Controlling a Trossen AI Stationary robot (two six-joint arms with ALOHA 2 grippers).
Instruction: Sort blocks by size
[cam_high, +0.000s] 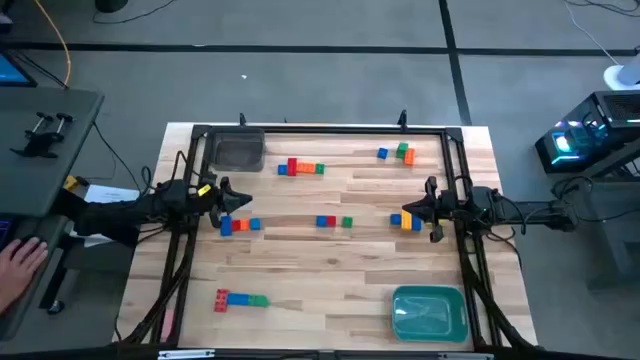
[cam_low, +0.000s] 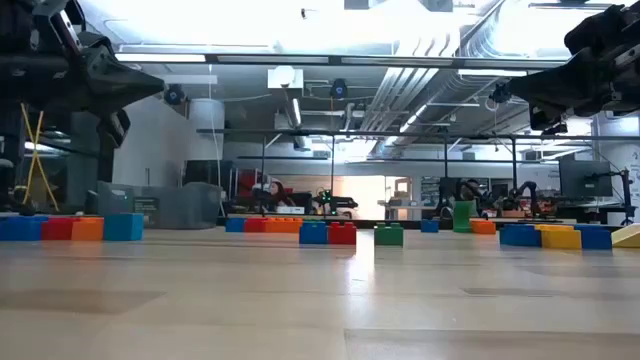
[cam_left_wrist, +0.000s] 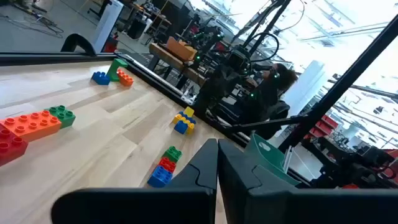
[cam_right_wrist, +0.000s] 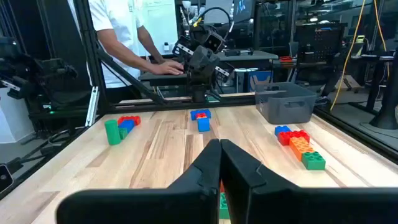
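Observation:
Small studded blocks lie in loose rows on the wooden table. A red, orange and green row (cam_high: 300, 168) and a blue, green and orange cluster (cam_high: 397, 152) lie at the far side. A blue, red and orange group (cam_high: 238, 225), a blue, red and green group (cam_high: 333, 221) and a blue and yellow group (cam_high: 410, 221) lie across the middle. A red, blue and green row (cam_high: 240, 299) lies near left. My left gripper (cam_high: 228, 203) hovers shut and empty beside the blue, red and orange group. My right gripper (cam_high: 405, 213) hovers shut and empty over the blue and yellow group.
A grey bin (cam_high: 240, 150) stands at the far left corner and a teal bin (cam_high: 430, 312) at the near right corner. A dark frame rail (cam_high: 320, 130) borders the table. A person's hand (cam_high: 20, 265) shows left of the table.

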